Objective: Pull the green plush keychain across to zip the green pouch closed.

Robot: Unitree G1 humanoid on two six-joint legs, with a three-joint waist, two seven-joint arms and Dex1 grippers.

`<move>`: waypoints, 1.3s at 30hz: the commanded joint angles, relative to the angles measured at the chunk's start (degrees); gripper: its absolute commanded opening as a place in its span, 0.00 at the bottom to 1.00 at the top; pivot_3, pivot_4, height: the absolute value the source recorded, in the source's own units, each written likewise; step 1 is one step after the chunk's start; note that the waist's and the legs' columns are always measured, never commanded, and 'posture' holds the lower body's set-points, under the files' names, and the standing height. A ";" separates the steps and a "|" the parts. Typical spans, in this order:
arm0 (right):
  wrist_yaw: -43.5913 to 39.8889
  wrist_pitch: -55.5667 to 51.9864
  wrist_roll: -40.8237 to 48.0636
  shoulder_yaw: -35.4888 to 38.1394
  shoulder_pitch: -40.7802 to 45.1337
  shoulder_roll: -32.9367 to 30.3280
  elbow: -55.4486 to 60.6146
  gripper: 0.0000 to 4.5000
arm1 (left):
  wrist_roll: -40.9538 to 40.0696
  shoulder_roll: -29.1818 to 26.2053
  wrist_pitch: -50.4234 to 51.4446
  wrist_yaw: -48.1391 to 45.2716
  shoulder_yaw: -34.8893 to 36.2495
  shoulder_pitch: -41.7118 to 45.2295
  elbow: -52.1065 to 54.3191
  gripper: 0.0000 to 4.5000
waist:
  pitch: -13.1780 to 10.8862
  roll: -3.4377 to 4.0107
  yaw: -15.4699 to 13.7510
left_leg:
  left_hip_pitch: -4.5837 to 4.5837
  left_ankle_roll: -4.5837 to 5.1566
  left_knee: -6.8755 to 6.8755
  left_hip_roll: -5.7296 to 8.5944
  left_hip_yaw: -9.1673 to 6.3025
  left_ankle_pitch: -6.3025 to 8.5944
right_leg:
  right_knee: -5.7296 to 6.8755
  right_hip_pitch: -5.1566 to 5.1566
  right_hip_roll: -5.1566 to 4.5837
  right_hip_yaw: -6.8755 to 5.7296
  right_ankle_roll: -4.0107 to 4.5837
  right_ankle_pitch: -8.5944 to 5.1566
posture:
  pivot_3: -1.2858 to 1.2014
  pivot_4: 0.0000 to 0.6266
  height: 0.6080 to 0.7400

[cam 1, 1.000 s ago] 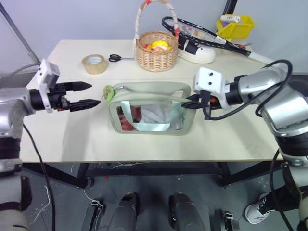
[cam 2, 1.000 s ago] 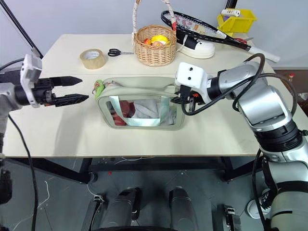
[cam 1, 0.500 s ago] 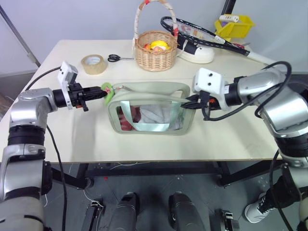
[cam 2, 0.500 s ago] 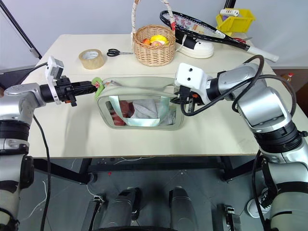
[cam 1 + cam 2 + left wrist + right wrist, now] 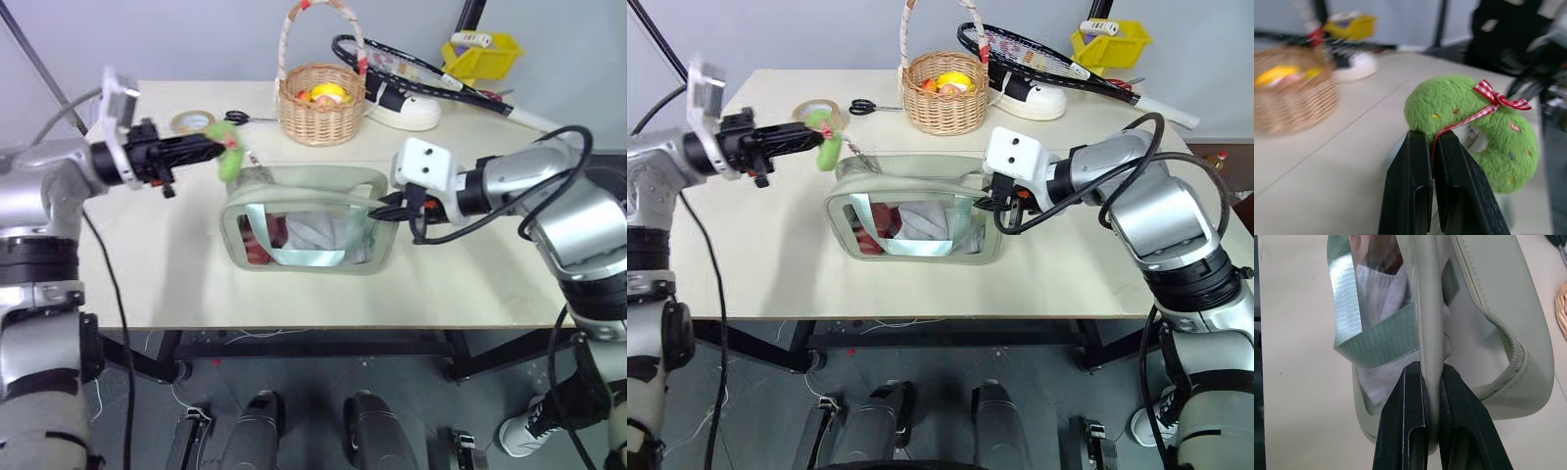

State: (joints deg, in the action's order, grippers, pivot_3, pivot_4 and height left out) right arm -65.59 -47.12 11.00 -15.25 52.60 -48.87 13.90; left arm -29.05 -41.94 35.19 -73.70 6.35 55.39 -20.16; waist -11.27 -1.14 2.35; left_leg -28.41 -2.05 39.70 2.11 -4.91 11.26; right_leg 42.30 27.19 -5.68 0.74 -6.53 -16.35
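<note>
On a cluttered desk (image 5: pixel 147 284), the left tool (image 5: pixel 214 149) pinches the green plush keychain (image 5: pixel 227 155) while the right tool (image 5: pixel 377 209) clamps the green pouch (image 5: pixel 304 235), zip not yet drawn across.

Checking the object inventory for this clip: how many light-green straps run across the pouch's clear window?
1. It crosses the window of the green pouch in a U-shaped loop: one side near the pouch's keychain end, the other side near the end the right claw pinches. None appears hidden.
</note>
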 commanded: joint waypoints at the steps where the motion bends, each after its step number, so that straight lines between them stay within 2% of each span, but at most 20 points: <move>1: 0.84 0.66 0.00 0.69 0.84 0.35 -0.06 0.00 | 0.19 2.57 2.88 0.73 -3.91 2.27 2.98 0.02 | 0.00 0.00 0.06 | 0.00 0.00 0.01 0.01 0.00 0.00 | 0.01 0.00 0.00 0.00 0.00 0.00 | 0.52 0.24 0.34; 4: 0.88 0.69 -0.14 0.63 0.87 0.52 -0.30 0.00 | 2.82 3.44 1.94 0.14 -7.42 3.02 1.96 0.02 | 0.00 0.00 0.36 | -0.02 0.02 0.02 0.03 0.02 0.01 | 0.02 0.04 0.02 0.00 -0.01 0.00 | 0.52 0.24 0.34; 5: 0.95 0.62 -0.18 0.63 0.88 0.54 -0.29 0.00 | 3.73 4.16 1.86 0.92 -8.24 3.79 0.71 0.08 | 0.00 0.00 0.40 | -0.02 0.04 0.02 0.04 0.06 0.02 | 0.02 0.06 0.05 0.03 -0.01 0.00 | 0.52 0.24 0.34; 7: 1.04 0.54 -0.23 0.65 0.86 0.52 -0.24 0.00 | 5.24 5.20 1.65 2.21 -9.22 5.07 -1.34 0.24 | 0.00 0.00 0.23 | -0.01 0.05 0.02 0.04 0.05 0.03 | 0.06 0.07 0.07 0.02 -0.01 0.00 | 0.52 0.24 0.34; 11: 1.71 -0.40 -0.01 1.18 0.53 0.29 0.27 0.00 | 6.40 5.29 0.57 3.28 -8.39 6.87 -3.95 0.69 | 0.00 0.00 0.23 | -0.02 0.07 0.09 0.04 0.05 0.04 | 0.03 0.03 0.06 0.01 -0.01 0.00 | 0.52 0.24 0.34; 12: 1.85 -0.72 0.11 1.27 0.42 0.22 0.42 0.00 | 6.32 4.88 0.21 3.14 -7.89 6.80 -3.77 0.84 | 0.00 0.00 0.23 | -0.02 0.08 0.09 0.04 0.05 0.05 | 0.04 0.04 0.06 0.02 -0.01 0.00 | 0.52 0.24 0.34; 14: 2.05 -0.95 0.21 1.32 0.22 0.15 0.54 0.00 | 6.57 3.61 -0.76 3.40 -6.80 6.99 -4.27 0.99 | 0.00 0.00 0.22 | -0.02 0.08 0.09 0.02 0.04 0.05 | 0.04 0.05 0.06 0.01 -0.01 0.00 | 0.52 0.24 0.34; 23: 2.16 -1.08 0.68 1.40 -0.13 0.09 0.90 0.00 | 6.89 -5.48 -6.67 -3.69 -4.42 6.30 -6.94 0.99 | 0.00 0.00 0.19 | -0.02 0.08 0.09 0.00 0.03 0.05 | 0.03 0.05 0.04 0.01 0.00 0.00 | 0.52 0.24 0.34; 29: 2.42 -1.15 1.05 1.31 -0.32 0.21 0.86 0.00 | -0.30 -11.25 -5.40 -15.60 -2.16 -6.70 7.70 0.99 | 0.00 0.01 0.25 | -0.03 0.08 0.08 -0.06 0.07 0.06 | 0.02 0.06 0.01 0.05 0.05 -0.03 | 0.52 0.24 0.34; 34: 2.61 -1.31 1.18 1.13 -0.13 0.42 0.87 0.00 | 1.56 -10.21 -7.27 -11.49 -2.35 -11.49 10.19 0.99 | 0.00 0.01 -0.03 | -0.07 0.08 0.16 -0.05 -0.01 0.06 | 0.01 0.00 0.00 -0.02 0.21 -0.11 | 0.52 0.24 0.34; 35: 2.60 -1.42 1.23 1.11 -0.07 0.42 1.03 0.00 | 2.15 -10.02 -7.43 -10.60 -2.80 -11.91 10.23 0.88 | 0.00 0.01 0.01 | -0.07 0.08 0.17 -0.04 0.01 0.06 | 0.01 0.00 -0.01 -0.01 0.21 -0.11 | 0.52 0.24 0.34; 36: 2.55 -1.51 1.28 1.15 -0.03 0.34 1.20 0.00 | 2.82 -9.78 -8.04 -9.82 -3.23 -12.30 10.25 0.81 | 0.00 0.01 0.06 | -0.06 0.09 0.17 -0.04 0.03 0.07 | 0.01 0.01 -0.02 0.00 0.21 -0.11 | 0.52 0.24 0.34; 39: 2.43 -1.85 1.56 1.35 -0.02 0.08 1.79 0.00 | 4.96 -8.62 -9.15 -7.46 -4.73 -13.10 9.96 0.47 | 0.00 0.01 0.08 | -0.06 0.10 0.16 -0.04 0.02 0.07 | 0.03 0.02 0.00 -0.01 0.20 -0.11 | 0.52 0.24 0.34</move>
State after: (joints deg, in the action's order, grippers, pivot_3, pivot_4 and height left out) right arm -63.28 -48.70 11.93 -15.25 52.00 -48.43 13.83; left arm -24.95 -50.69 27.04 -82.26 1.56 42.44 -11.09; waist -11.28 -1.14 2.43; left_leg -28.47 -1.94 39.87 2.06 -4.88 11.33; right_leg 42.32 27.21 -5.68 0.73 -6.34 -16.45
